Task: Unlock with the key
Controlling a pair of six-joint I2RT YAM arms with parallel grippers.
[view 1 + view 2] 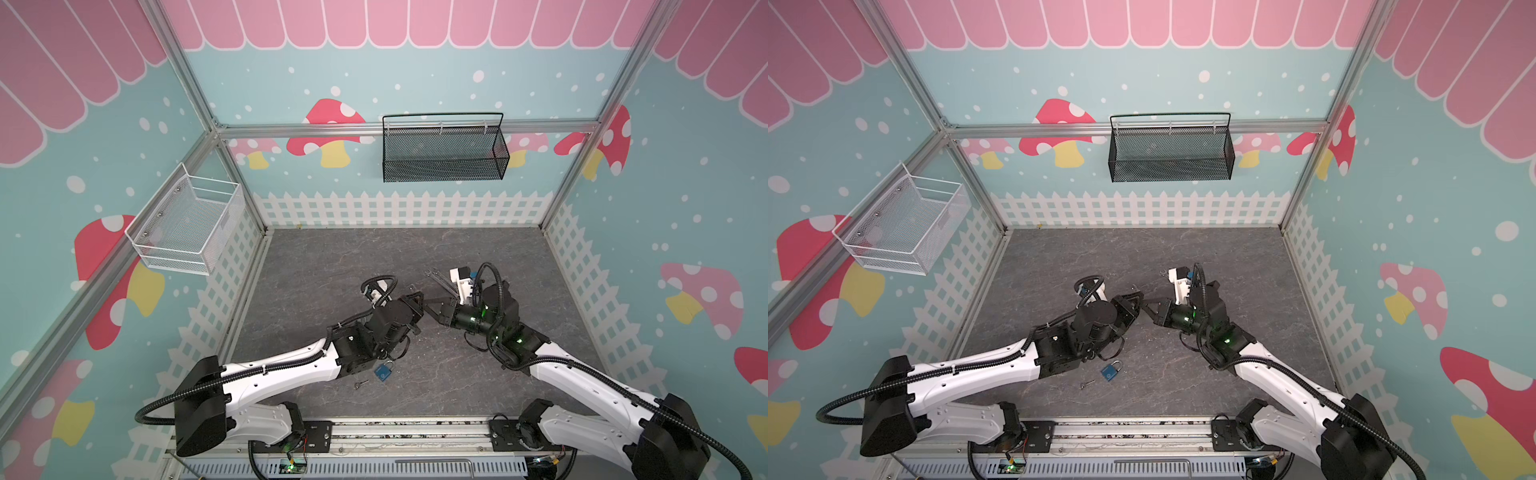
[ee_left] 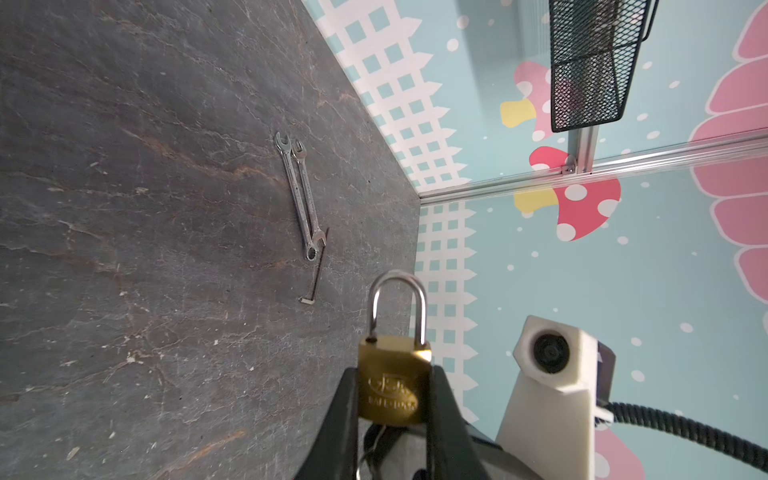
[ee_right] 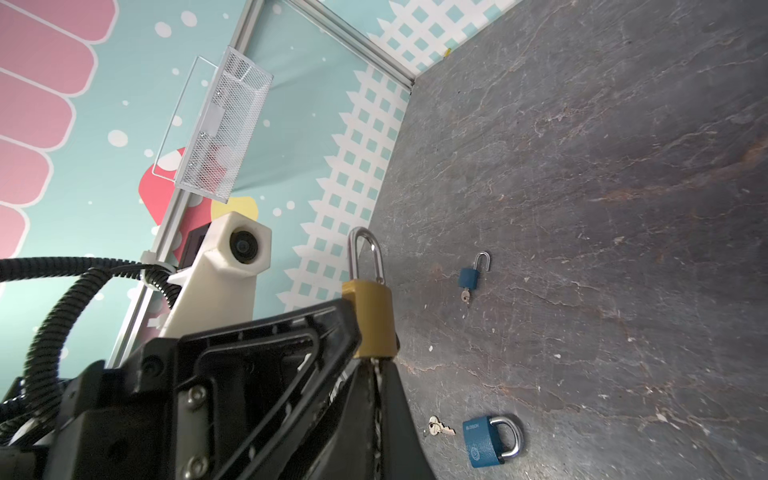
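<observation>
A brass padlock (image 2: 392, 386) is clamped by its sides between my left gripper's (image 2: 392, 374) black fingers, held above the table with its steel shackle seated in the body. In the right wrist view the same padlock (image 3: 372, 320) sits just beyond my right gripper (image 3: 376, 365), whose shut jaws press against the lock's underside. They pinch the key there; its blade is hidden, and only a thin wire ring (image 2: 374, 440) shows under the lock. In both top views the two grippers meet tip to tip mid-table, left gripper (image 1: 417, 301) against right gripper (image 1: 430, 308).
A blue padlock (image 1: 384, 371) and a loose key (image 1: 360, 384) lie near the left arm. A smaller blue padlock (image 3: 471, 276) with an open shackle lies farther off. Two wrenches (image 2: 301, 195) and a hex key (image 2: 318, 266) lie behind. Black basket (image 1: 444, 147) and white basket (image 1: 187, 224) hang on walls.
</observation>
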